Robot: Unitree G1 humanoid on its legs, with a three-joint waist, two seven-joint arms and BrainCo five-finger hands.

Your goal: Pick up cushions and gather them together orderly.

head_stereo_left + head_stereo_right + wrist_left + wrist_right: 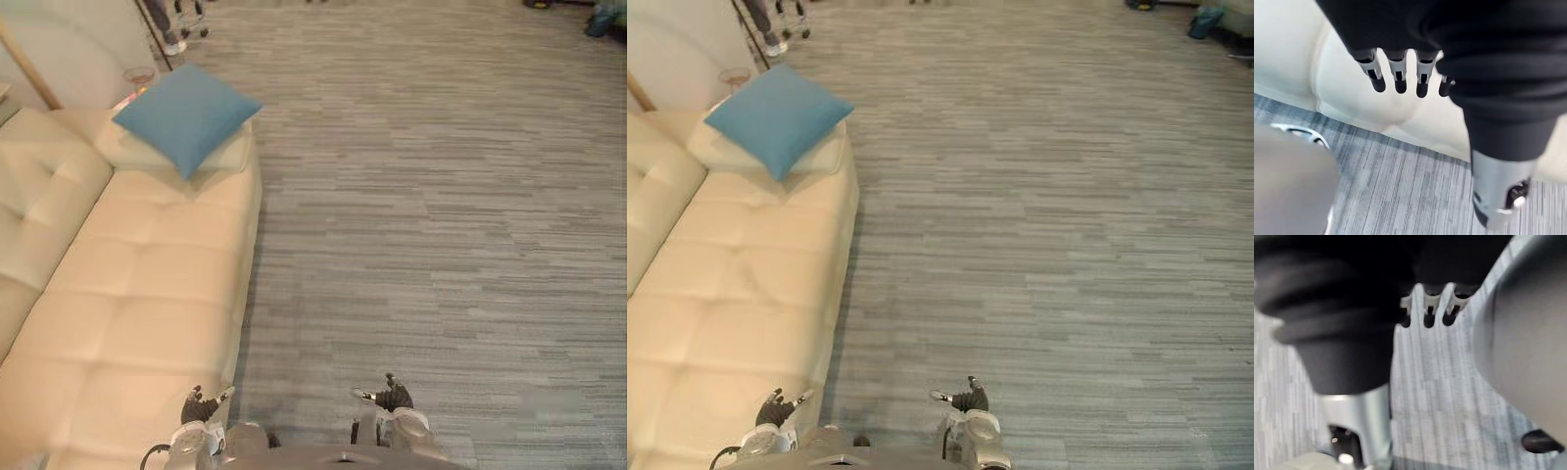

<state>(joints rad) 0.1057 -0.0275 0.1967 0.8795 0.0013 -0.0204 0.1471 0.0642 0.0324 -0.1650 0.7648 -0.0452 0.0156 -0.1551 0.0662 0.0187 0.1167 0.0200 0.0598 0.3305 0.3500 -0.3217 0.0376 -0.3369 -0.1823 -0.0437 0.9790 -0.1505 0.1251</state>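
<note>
Left eye view and right eye view look down on a long cream sofa (137,304) with a smooth, leather-like skin. Its seat is stitched into soft, square, puffed panels, and the picture edges cut off its backrest and near end. At the sofa's far end lies a square blue fabric cushion (186,116), matte and plump, turned so that its corners point like a diamond. It rests on top of a pale cream cushion (231,153) of much the same tone as the sofa. That lower cushion is mostly hidden, and only its edges and corners peek out on either side of the blue one. Beside the sofa stretches a grey carpet floor (431,225) with a fine streaked weave.

Behind the cushions a small round object with a pinkish rim (138,75) is too blurred to identify. A person's shoe and lower leg (173,43) are cut off by the top edge.

Low in the eye views, well apart from the cushions, the left robot hand (202,405) hangs over the sofa's front edge. Its dark-tipped fingers (1399,80) are straight and slightly spread, with the sofa's rounded edge past them in the left wrist view. The right robot hand (395,396) hangs over the carpet, its fingers (1429,308) likewise loose and apart, though its dark cover hides much of them.
</note>
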